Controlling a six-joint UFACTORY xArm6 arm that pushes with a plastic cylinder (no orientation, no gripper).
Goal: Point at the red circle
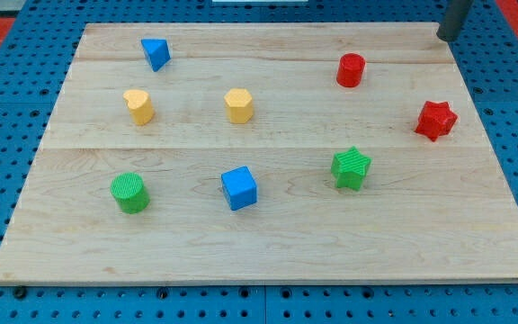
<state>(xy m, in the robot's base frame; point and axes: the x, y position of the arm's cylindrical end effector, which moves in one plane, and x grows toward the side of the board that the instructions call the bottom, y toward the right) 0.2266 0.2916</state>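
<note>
The red circle (351, 69) is a short red cylinder standing on the wooden board (268, 243) toward the view's top right. My tip (442, 38) is at the view's top right corner, by the board's top right edge. It is to the right of the red circle and a little above it, well apart from it and touching no block.
A red star (435, 120) sits at the right edge. A green star (351, 168), a blue cube (239, 188) and a green cylinder (130, 193) lie along the lower half. Two yellow blocks (138, 105) (239, 104) and a blue triangle (156, 53) are at the upper left.
</note>
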